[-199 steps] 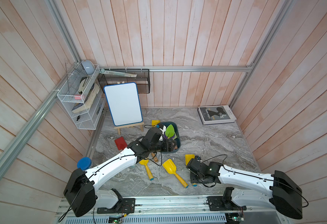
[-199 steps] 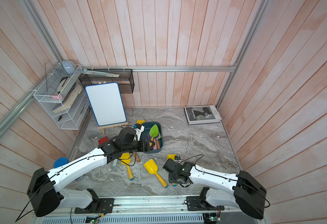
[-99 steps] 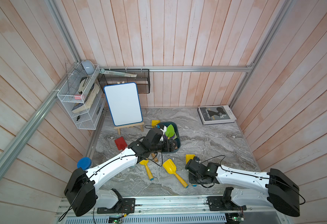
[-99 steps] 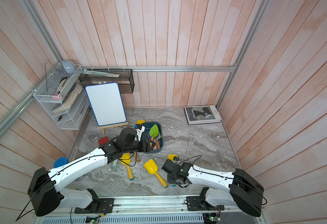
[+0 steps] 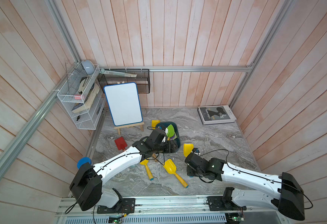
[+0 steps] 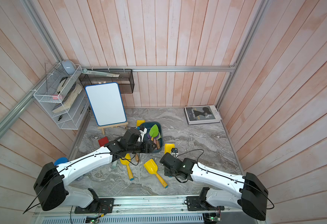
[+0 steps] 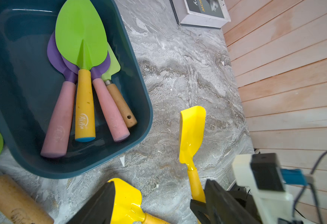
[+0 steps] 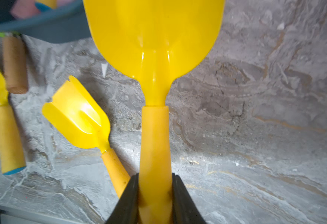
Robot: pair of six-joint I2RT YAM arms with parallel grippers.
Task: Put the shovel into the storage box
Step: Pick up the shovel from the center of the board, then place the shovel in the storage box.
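Grey-veined marble tabletop (image 5: 207, 135) floors a booth of pale wooden planks.

In both top views the only print is on a book (image 5: 216, 115) lying flat in the far right corner. Its white cover words seem to read "Twine story", but they are too small to be sure. The storage box (image 5: 173, 125) sits mid-table, just in front of a white board (image 5: 123, 103) on a small easel. The shovel (image 5: 188, 149) shows its yellow blade near the box's near right corner, apart from it. Its handle runs under the wrist of the right arm (image 5: 246, 176). The left gripper (image 6: 152, 147) hangs over the box's near end. A yellow scoop (image 5: 169, 166) and a yellow trowel (image 5: 149, 171) lie on the marble between the arms. Bare marble stretches from the box to the book and the right wall.

In the left wrist view the box holds four trowels. A yellow handle (image 7: 85, 108) among them bears a white printed mark I cannot read. Orange letters on the book are cut off by the frame. The left gripper's fingers (image 7: 100, 203) are spread wide, and the scoop's blade shows between them. The shovel is turned on edge beside the box, with a strip of marble between the two.

In the right wrist view the right gripper (image 8: 155, 180) is clamped on the shovel's handle, one finger pressing each side. The blade points toward the box's corner. Whether the blade touches the marble I cannot tell.
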